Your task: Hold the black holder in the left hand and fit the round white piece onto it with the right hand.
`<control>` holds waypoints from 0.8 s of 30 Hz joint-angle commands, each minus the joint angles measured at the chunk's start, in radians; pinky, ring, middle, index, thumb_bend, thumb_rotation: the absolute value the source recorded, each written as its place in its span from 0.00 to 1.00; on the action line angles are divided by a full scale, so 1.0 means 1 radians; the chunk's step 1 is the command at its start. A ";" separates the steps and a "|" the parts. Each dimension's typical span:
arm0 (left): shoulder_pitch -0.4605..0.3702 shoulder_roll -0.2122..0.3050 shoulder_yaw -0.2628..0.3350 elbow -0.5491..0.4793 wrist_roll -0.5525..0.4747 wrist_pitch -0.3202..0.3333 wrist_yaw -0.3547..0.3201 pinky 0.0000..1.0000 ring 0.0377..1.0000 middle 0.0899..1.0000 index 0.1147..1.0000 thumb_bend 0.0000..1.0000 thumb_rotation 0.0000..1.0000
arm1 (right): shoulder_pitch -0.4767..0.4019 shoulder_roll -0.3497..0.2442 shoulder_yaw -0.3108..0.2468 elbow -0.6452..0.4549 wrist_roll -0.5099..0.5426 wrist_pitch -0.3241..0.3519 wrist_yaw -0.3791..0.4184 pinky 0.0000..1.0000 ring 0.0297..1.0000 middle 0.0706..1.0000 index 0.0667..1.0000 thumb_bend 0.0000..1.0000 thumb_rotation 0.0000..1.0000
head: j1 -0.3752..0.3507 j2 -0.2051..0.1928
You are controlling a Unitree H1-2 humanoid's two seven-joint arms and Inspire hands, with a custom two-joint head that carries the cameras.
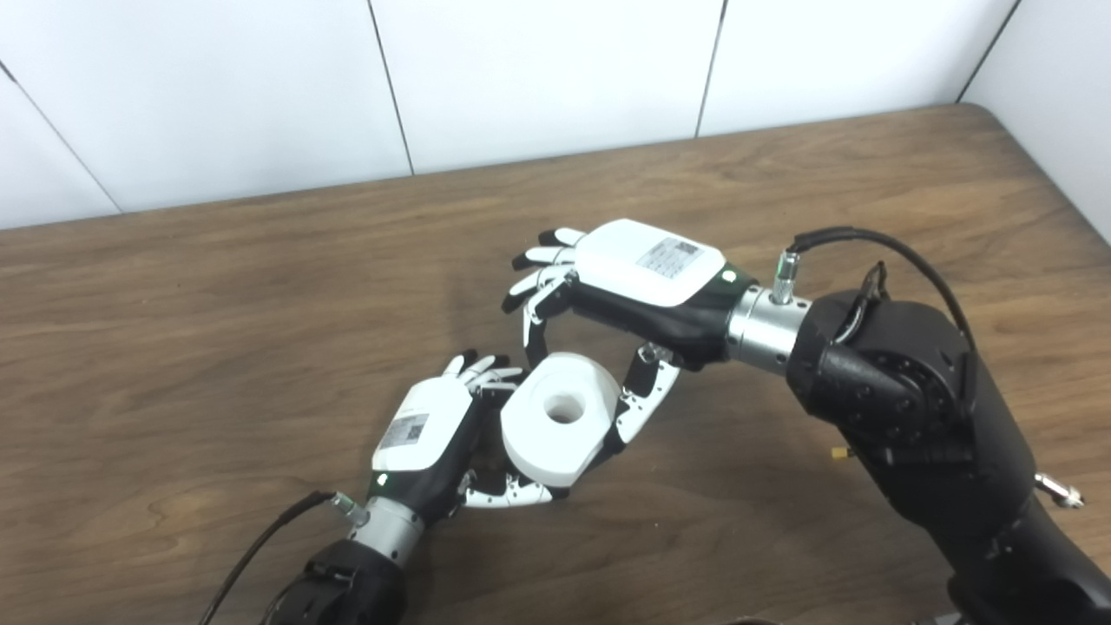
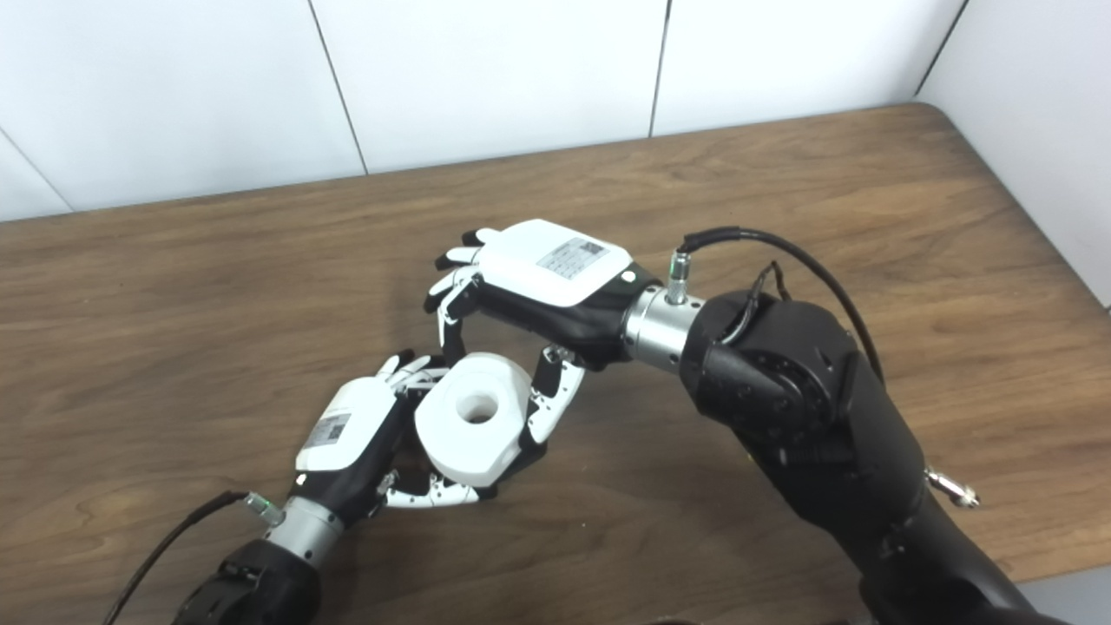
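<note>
The round white piece (image 1: 555,434), a thick ring with a centre hole, is held above the table between both hands. My right hand (image 1: 638,273) reaches in from the right, with its fingers (image 1: 534,325) at the ring's far edge and its thumb on the near right side, closed on it. My left hand (image 1: 425,434) comes up from the bottom left and curls under and beside the ring. The black holder is almost wholly hidden under the white piece; only a dark sliver (image 1: 493,406) shows against the left palm. The same scene shows in the right eye view, with the ring (image 2: 469,438) between the hands.
The brown wooden table (image 1: 217,304) runs to white wall panels at the back and right. The bulky black right forearm (image 1: 903,408) lies over the table's right front. A black cable (image 1: 260,547) trails from the left wrist.
</note>
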 commanded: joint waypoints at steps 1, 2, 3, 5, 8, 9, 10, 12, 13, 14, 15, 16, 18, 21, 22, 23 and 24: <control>0.014 0.001 -0.025 0.028 0.008 0.012 -0.049 1.00 0.91 0.78 0.42 0.52 0.06 | -0.028 -0.001 -0.008 -0.010 -0.005 -0.019 -0.020 1.00 0.93 0.81 0.45 0.52 0.14 | -0.001 0.003; 0.013 0.000 -0.025 0.028 0.007 0.014 -0.049 1.00 0.91 0.78 0.42 0.52 0.06 | -0.028 0.000 -0.007 -0.009 -0.006 -0.019 -0.020 1.00 0.93 0.81 0.45 0.52 0.14 | -0.001 0.003; 0.013 0.000 -0.025 0.028 0.007 0.015 -0.049 1.00 0.91 0.78 0.42 0.52 0.06 | -0.028 0.000 -0.007 -0.008 -0.005 -0.020 -0.021 1.00 0.93 0.81 0.45 0.52 0.14 | -0.001 0.003; 0.013 -0.001 -0.025 0.028 0.005 0.016 -0.048 1.00 0.91 0.78 0.42 0.52 0.06 | -0.027 0.000 -0.005 -0.004 -0.005 -0.025 -0.025 1.00 0.93 0.81 0.45 0.52 0.14 | -0.001 0.003; 0.011 0.001 -0.027 0.022 0.009 0.023 -0.056 1.00 0.91 0.79 0.42 0.52 0.06 | -0.020 0.000 -0.007 0.002 0.000 -0.034 -0.036 1.00 0.93 0.81 0.45 0.52 0.14 | -0.001 0.003; 0.011 0.001 -0.027 0.021 0.009 0.025 -0.057 1.00 0.91 0.79 0.42 0.52 0.06 | -0.018 0.000 -0.008 0.003 0.002 -0.037 -0.039 1.00 0.93 0.81 0.45 0.52 0.14 | -0.001 0.003; 0.011 0.001 -0.027 0.020 0.008 0.026 -0.058 1.00 0.91 0.79 0.42 0.52 0.06 | -0.016 0.001 -0.009 0.004 0.003 -0.040 -0.040 1.00 0.93 0.81 0.45 0.52 0.14 | -0.001 0.003; 0.011 0.001 -0.027 0.018 0.008 0.028 -0.058 1.00 0.91 0.79 0.42 0.52 0.06 | -0.013 0.002 -0.012 0.006 0.005 -0.045 -0.042 1.00 0.93 0.80 0.45 0.52 0.14 | -0.001 0.003; 0.010 0.001 -0.027 0.016 0.008 0.029 -0.059 1.00 0.91 0.79 0.42 0.52 0.06 | -0.013 0.002 -0.013 0.006 0.004 -0.045 -0.040 1.00 0.92 0.80 0.45 0.52 0.14 | -0.008 0.008; 0.010 0.001 -0.027 0.017 0.007 0.026 -0.057 1.00 0.91 0.79 0.42 0.52 0.06 | -0.013 0.001 -0.013 0.006 0.003 -0.046 -0.038 1.00 0.93 0.80 0.45 0.52 0.14 | -0.008 0.008; 0.010 0.001 -0.027 0.017 0.007 0.024 -0.054 1.00 0.91 0.78 0.42 0.52 0.06 | -0.014 0.001 -0.013 0.006 0.001 -0.045 -0.035 1.00 0.93 0.80 0.45 0.52 0.14 | -0.011 0.010; 0.010 0.001 -0.027 0.017 0.007 0.023 -0.053 1.00 0.91 0.78 0.42 0.52 0.06 | -0.013 0.000 -0.014 0.006 -0.001 -0.044 -0.033 1.00 0.93 0.80 0.45 0.52 0.14 | -0.011 0.010; 0.010 0.002 -0.027 0.015 0.007 0.024 -0.055 1.00 0.91 0.78 0.42 0.52 0.06 | -0.008 -0.001 -0.016 0.008 -0.004 -0.048 -0.037 1.00 0.93 0.80 0.45 0.52 0.14 | -0.013 0.010; 0.010 0.003 -0.026 0.014 0.005 0.025 -0.057 1.00 0.91 0.78 0.42 0.52 0.06 | -0.004 -0.002 -0.018 0.011 -0.004 -0.057 -0.046 1.00 0.92 0.80 0.45 0.52 0.14 | -0.014 0.012; 0.010 0.003 -0.026 0.013 0.006 0.026 -0.058 1.00 0.91 0.78 0.42 0.52 0.06 | -0.002 -0.002 -0.020 0.013 -0.003 -0.060 -0.050 1.00 0.92 0.80 0.45 0.52 0.14 | -0.015 0.013; 0.009 0.003 -0.026 0.013 0.006 0.027 -0.059 1.00 0.91 0.78 0.42 0.52 0.06 | -0.001 -0.001 -0.020 0.014 -0.003 -0.063 -0.052 1.00 0.92 0.80 0.45 0.52 0.14 | -0.016 0.012; 0.009 0.004 -0.025 0.011 0.005 0.029 -0.062 1.00 0.91 0.79 0.42 0.52 0.06 | 0.001 0.000 -0.022 0.015 -0.002 -0.063 -0.055 1.00 0.92 0.80 0.45 0.52 0.14 | -0.017 0.012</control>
